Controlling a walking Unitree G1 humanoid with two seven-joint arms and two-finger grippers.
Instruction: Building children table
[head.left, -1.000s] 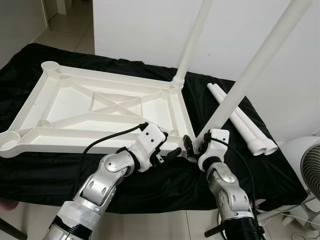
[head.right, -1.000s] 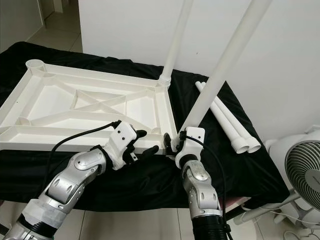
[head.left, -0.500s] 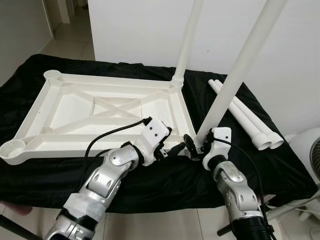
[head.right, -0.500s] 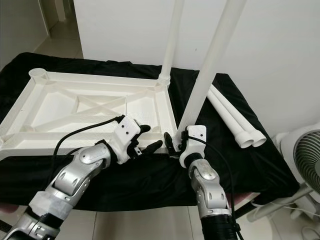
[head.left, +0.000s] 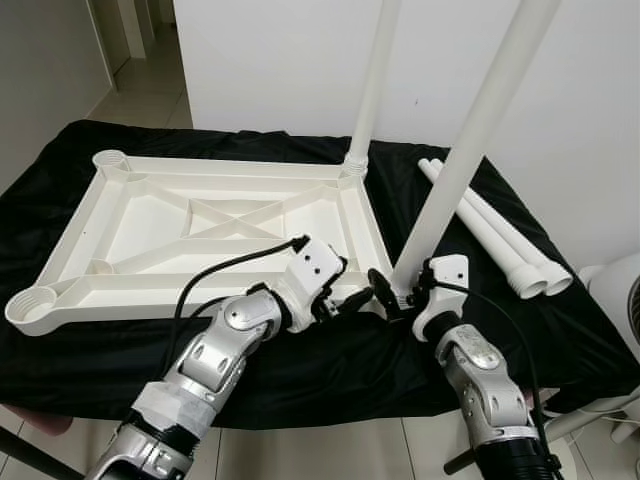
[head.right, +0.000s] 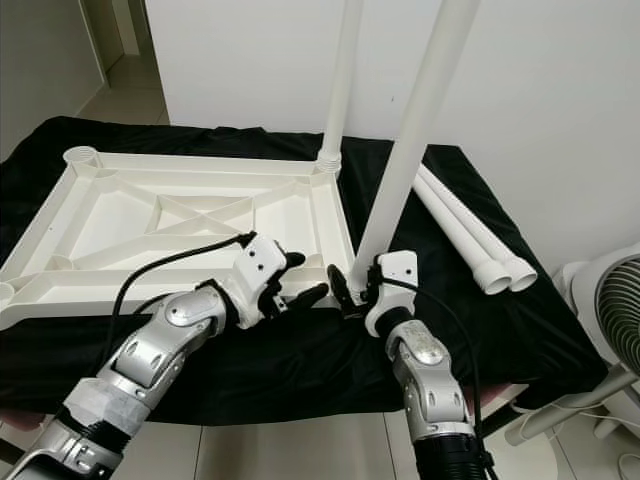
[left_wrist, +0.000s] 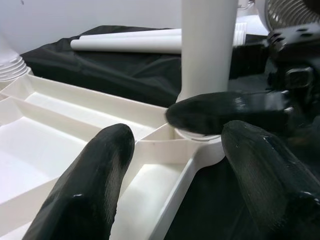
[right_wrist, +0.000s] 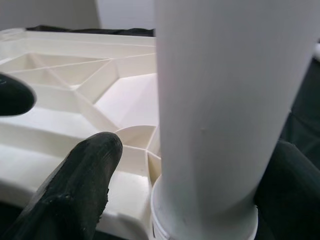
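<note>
White tabletop (head.left: 200, 225) upside down on black-covered table (head.left: 560, 340), 2 legs upright in its right corners. Right gripper (head.left: 392, 297) spread around near leg (head.left: 470, 150) base, grip unclear. Left gripper (head.left: 345, 298) open beside that corner. 2 spare legs (head.left: 500, 235) lie right.

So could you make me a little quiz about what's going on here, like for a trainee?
1. True or false: two legs stand upright in the tabletop.
2. How many loose legs lie on the black cloth?
3. The right gripper is at: A) the near leg B) the far leg C) the fan

Key: 1 true; 2 two; 3 A.
</note>
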